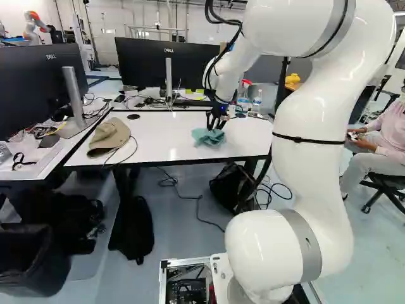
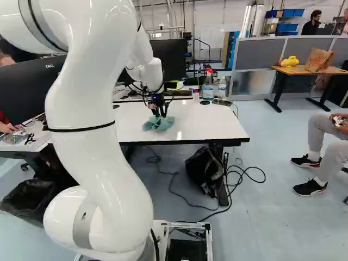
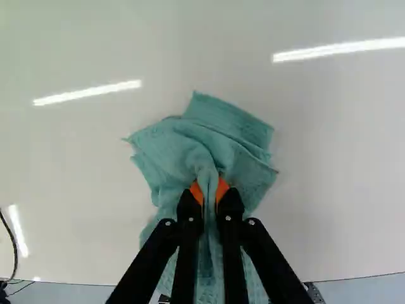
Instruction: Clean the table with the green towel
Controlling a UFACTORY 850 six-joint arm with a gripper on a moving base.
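Left base view: the arm [image 1: 316,139] fills the right, the table [image 1: 171,136] spans the middle, a monitor [image 1: 142,63] behind. A cap [image 1: 109,136] lies centre left; at centre, on the table, the towel [image 1: 207,137] spreads under the gripper [image 1: 216,125], whose fingers clamp a bunched fold. Right base view: a labelled spray bottle [image 2: 207,91] stands above centre.

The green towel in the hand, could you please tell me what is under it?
The green towel is on the white tabletop; whatever its folds cover, if anything, cannot be seen.
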